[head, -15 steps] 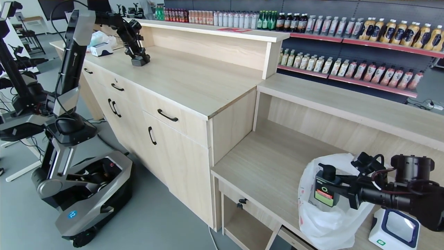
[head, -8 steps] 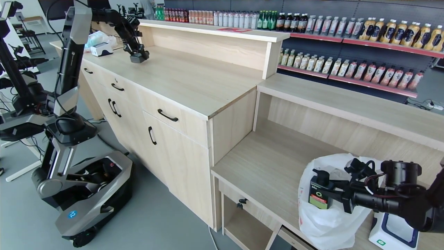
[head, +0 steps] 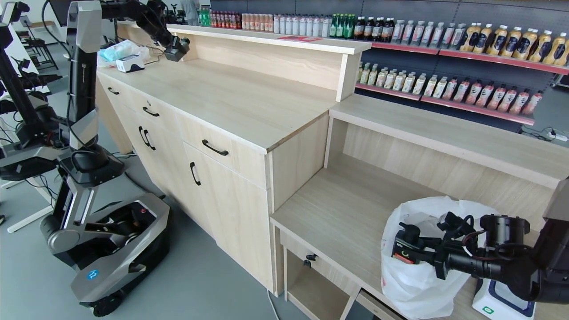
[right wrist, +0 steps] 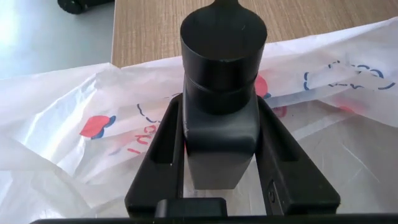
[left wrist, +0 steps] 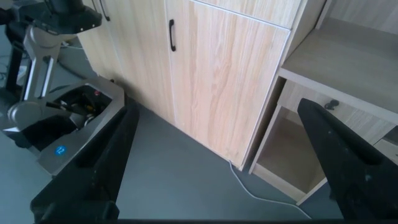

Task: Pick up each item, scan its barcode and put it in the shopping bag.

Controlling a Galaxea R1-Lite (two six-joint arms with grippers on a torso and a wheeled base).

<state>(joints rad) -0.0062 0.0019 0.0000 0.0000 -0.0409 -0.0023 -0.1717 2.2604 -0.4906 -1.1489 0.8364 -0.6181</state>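
**Right wrist view: right pincer [right wrist: 219,134] pinching one black square pump bottle [right wrist: 221,74]**

One finger lies flat against each side of the bottle, which hangs inside the mouth of the one crumpled white plastic shopping bag [right wrist: 74,162]. In the head view, the bag sits on the pale wooden worktop [head: 346,213], with one white-and-blue scanner [head: 502,302] just beside it. The left pincer [left wrist: 217,112], spread wide, hangs above the grey floor [left wrist: 186,155].

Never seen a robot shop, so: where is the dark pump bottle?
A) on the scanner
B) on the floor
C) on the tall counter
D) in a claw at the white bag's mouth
D: the right claw grips the bottle at the mouth of the white shopping bag.
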